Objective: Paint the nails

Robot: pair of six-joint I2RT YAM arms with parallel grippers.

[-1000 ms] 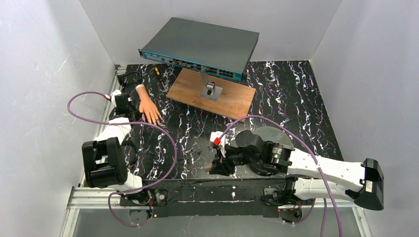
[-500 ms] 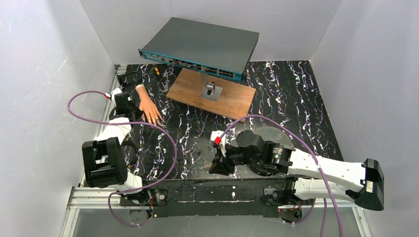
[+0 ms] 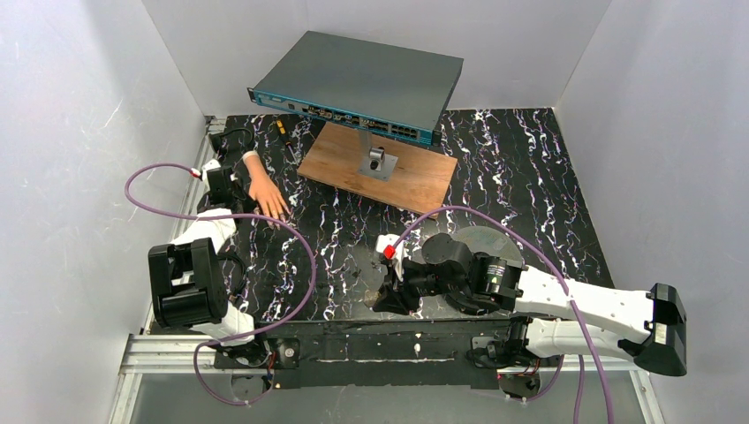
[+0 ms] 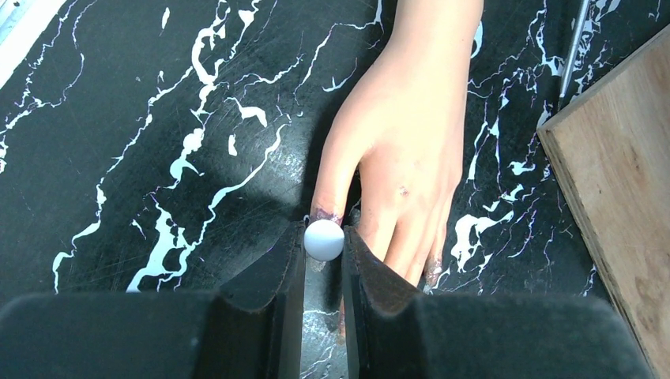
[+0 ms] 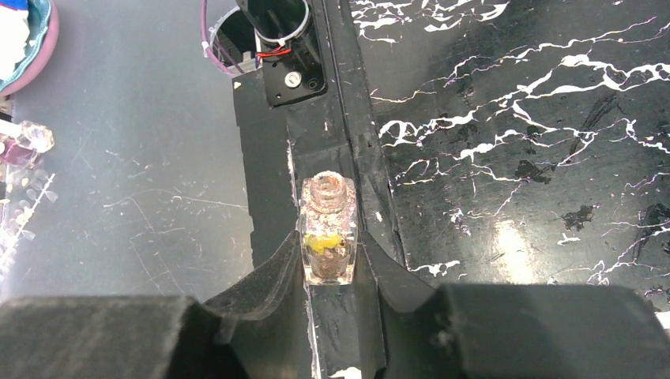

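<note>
**Left arm creeps its brush up to the thumb**

Top view: compared with half a second ago, the left arm's elbow has swung a little and the left pincer (image 3: 228, 187) has edged to the right. It sits beside the mannequin hand (image 3: 265, 193) at the left of the table (image 3: 530, 177). The right arm has not shifted, and its right pincer (image 3: 382, 296) sits low in the centre. A wooden board (image 3: 375, 172) and a raised network switch (image 3: 362, 84) stand just right of the hand. A purple cable (image 3: 305, 256) loops below it.

Left wrist view: the pincer is nearly closed on a round pale brush cap (image 4: 324, 240), and the bristles are hidden beneath it. The thumb tip lies just above the cap. The nails (image 4: 324, 215) show purple smears. Short, light strokes along each nail should keep the hand from sliding. The board's edge at the right would likely crowd a swing toward the far fingers.

Right wrist view: the right pincer clamps the uncapped bottle (image 5: 327, 237) upright, low in the centre of the frame, where it should be kept level for re-dipping.
</note>
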